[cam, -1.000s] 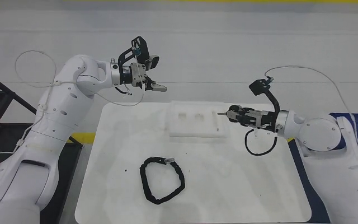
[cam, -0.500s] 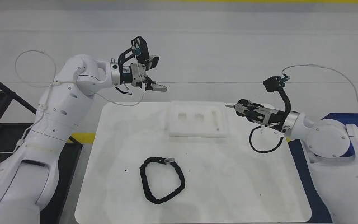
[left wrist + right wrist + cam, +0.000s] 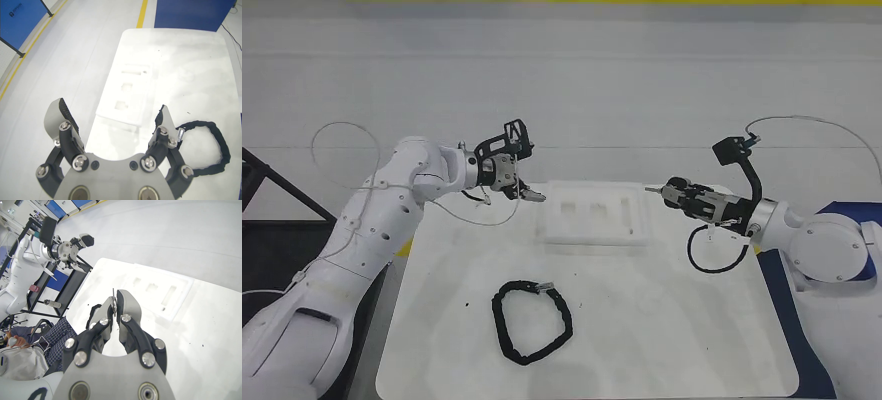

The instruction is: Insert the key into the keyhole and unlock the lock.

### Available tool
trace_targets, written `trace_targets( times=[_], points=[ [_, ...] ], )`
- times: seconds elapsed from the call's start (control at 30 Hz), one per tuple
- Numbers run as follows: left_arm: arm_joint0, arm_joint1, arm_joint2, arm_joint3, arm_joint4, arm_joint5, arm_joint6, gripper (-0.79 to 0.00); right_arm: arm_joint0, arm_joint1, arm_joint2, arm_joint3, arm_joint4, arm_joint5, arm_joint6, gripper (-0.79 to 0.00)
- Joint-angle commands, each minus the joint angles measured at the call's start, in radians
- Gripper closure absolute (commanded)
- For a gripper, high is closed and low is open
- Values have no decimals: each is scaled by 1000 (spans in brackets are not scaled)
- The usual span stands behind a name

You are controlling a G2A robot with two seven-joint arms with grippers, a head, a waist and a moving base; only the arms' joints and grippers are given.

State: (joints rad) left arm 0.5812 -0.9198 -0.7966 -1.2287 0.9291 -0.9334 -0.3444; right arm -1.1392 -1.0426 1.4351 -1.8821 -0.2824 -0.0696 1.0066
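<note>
The right gripper point(image 3: 655, 190) hangs over the far right part of the counter point(image 3: 672, 330), just beside the right end of a white foam tray point(image 3: 592, 233). Its jaws are closed on the key point(image 3: 114, 303), a thin metal piece pinched between the pads with its tip pointing left toward the tray.

The left gripper point(image 3: 528, 192) hangs at the far left edge of the counter, just beside the tray's left end, jaws wide open and holding nothing.

The lock point(image 3: 530, 320), a black covered chain loop with a metal end point(image 3: 180, 133) on its far side, lies on the near left of the counter, well apart from both grippers.
</note>
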Motion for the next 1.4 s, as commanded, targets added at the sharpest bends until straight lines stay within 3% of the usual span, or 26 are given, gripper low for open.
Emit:
trace_targets(
  times=[0.0,0.13,0.43,0.73,0.83,1.37],
  points=[
    [19,-5,13,29,38,-6,42,-785,0,0,0,0,0,0,0,0],
    [33,-16,50,46,167,-15,99,-785,0,0,0,0,0,0,0,0],
    [67,-27,109,104,461,-53,362,-785,0,0,0,0,0,0,0,0],
    [53,-39,259,144,604,-79,588,-785,0,0,0,0,0,0,0,0],
    [38,-40,301,149,635,-79,606,-785,0,0,0,0,0,0,0,0],
    [38,-40,301,149,635,-79,606,-785,0,0,0,0,0,0,0,0]
  ],
)
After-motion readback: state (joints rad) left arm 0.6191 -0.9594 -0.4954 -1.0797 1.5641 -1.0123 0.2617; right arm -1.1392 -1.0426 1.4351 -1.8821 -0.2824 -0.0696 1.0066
